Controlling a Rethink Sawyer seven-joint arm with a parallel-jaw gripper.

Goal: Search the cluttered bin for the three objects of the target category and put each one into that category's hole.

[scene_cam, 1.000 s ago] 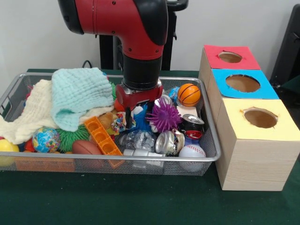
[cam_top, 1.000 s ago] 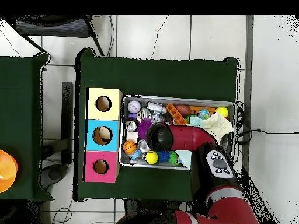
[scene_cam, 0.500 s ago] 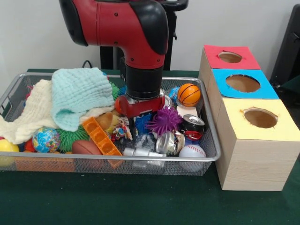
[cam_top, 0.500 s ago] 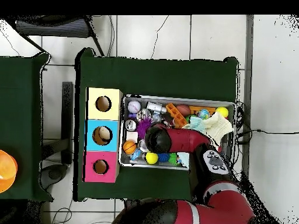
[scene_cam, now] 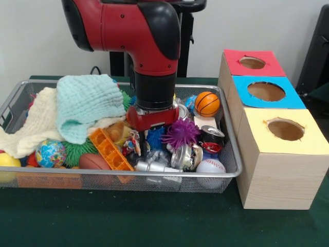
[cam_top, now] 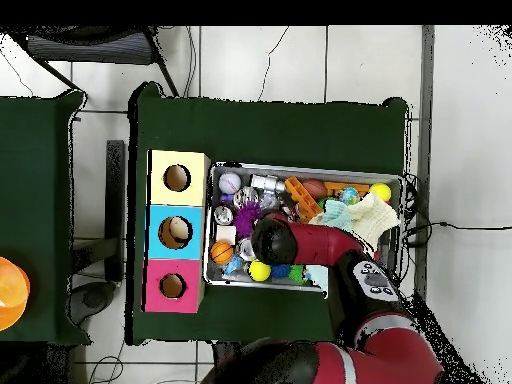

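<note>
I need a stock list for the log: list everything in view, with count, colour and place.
Wire bin: one, grey mesh, on the green table.
Sorting box: one, wooden, beside the bin; three holes, topped red, blue and yellow.
Cloths: two, mint over cream, at one end of the bin.
Basketball toy: one, orange, bin corner nearest the box.
Baseball: one, white, front corner near the box.
Spiky balls: at least two, purple mid-bin and green by the globe.
Crushed cans: at least two, silver and red-black, by the baseball.
Orange blocks: two, one leaning mid-bin, one along the front edge.
Globe ball: one, blue-green, below the cloths.
Football toy: one, brown, front edge.
Yellow balls: two, one at the far end, one at the back edge.
Arm: one, red-black; its claw is buried in the clutter.
</note>
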